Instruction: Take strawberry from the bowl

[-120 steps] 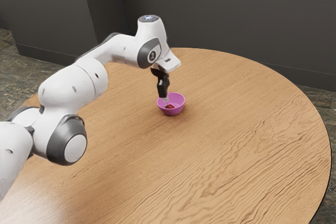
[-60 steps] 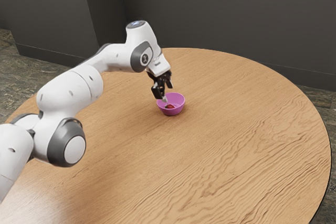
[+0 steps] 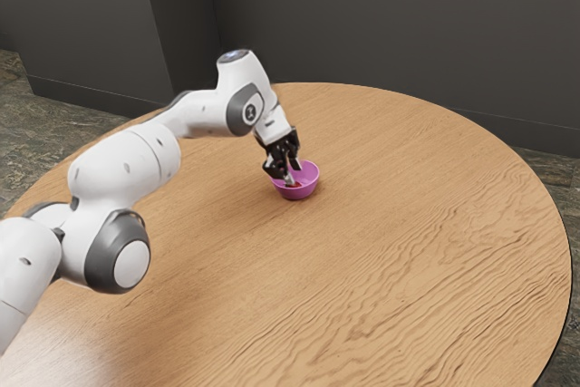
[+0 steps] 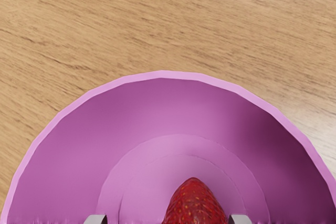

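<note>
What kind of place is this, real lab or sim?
Likely a simulated plain room: a round wood-grain table, smooth dark grey walls and a mottled stone-look floor. Its exact use can't be told.

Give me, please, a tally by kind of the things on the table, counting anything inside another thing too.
Bowl: 1 (pinkish purple, standing on the table)
Strawberry: 1 (red, inside the bowl)
Total: 2
</note>
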